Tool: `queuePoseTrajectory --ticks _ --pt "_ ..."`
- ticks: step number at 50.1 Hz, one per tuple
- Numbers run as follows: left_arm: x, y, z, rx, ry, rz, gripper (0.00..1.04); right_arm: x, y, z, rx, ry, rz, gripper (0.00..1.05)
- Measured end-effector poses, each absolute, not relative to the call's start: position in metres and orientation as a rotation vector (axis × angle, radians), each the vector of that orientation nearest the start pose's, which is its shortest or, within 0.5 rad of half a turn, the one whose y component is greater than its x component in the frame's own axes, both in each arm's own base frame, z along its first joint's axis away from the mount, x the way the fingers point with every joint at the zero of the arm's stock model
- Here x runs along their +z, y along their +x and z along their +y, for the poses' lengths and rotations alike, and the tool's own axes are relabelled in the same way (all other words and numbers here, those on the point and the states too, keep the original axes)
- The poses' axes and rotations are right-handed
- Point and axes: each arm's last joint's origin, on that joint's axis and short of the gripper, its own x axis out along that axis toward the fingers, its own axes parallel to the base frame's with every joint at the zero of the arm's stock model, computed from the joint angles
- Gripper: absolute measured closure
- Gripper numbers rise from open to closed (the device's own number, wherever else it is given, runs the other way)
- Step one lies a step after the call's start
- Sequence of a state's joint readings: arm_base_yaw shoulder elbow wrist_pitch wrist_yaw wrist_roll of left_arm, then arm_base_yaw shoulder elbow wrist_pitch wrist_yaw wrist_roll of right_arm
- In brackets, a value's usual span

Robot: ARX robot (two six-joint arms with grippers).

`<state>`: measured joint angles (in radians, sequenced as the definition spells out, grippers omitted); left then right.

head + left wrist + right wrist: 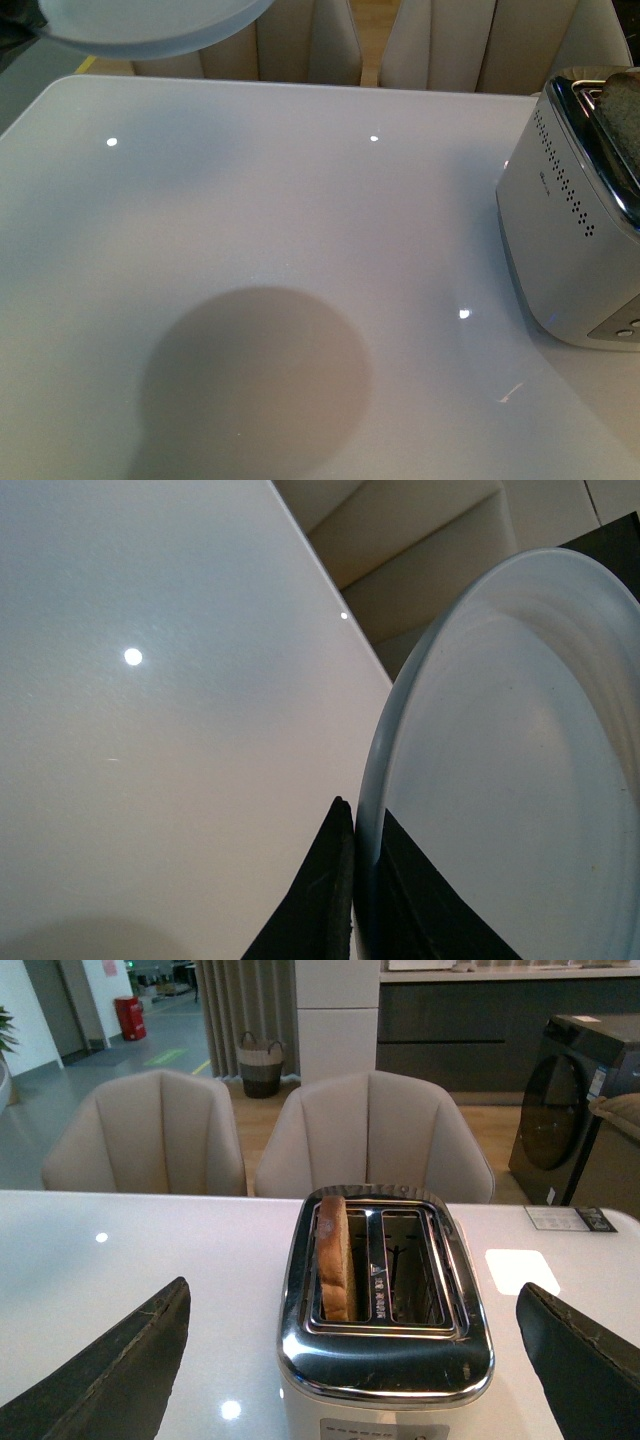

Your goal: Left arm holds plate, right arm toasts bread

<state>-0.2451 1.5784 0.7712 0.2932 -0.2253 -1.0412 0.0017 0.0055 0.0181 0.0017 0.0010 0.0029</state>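
Observation:
The pale blue-grey plate (500,780) is held up off the table, and my left gripper (358,880) is shut on its rim, one black finger on each side. The front view shows only part of the plate at the top left, with its round shadow on the table below. The bread (335,1255) stands upright in one slot of the chrome-topped toaster (385,1360); the other slot is bare. My right gripper (355,1360) is open, its fingers (120,1370) spread wide to either side of the toaster. In the front view the toaster (575,240) sits at the right edge with the bread (625,120) poking out.
The white glossy table (300,230) carries the toaster only. Beige chairs (370,1135) stand along its far edge. A dark appliance (570,1100) and a basket (260,1060) are further off in the room.

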Motion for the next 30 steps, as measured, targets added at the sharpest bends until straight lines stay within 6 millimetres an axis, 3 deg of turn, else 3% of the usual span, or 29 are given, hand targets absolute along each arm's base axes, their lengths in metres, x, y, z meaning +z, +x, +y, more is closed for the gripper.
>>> queuePoseTrajectory --ticks 15,30 --pt "0.130 0.304 -0.012 0.310 -0.816 0.547 1.02 0.169 0.097 0.000 0.000 0.003 -0.014 0.09" --pt "0.075 0.299 0.015 0.325 -0.802 0.613 1.02 0.169 0.097 0.000 0.001 0.003 -0.014 0.09"
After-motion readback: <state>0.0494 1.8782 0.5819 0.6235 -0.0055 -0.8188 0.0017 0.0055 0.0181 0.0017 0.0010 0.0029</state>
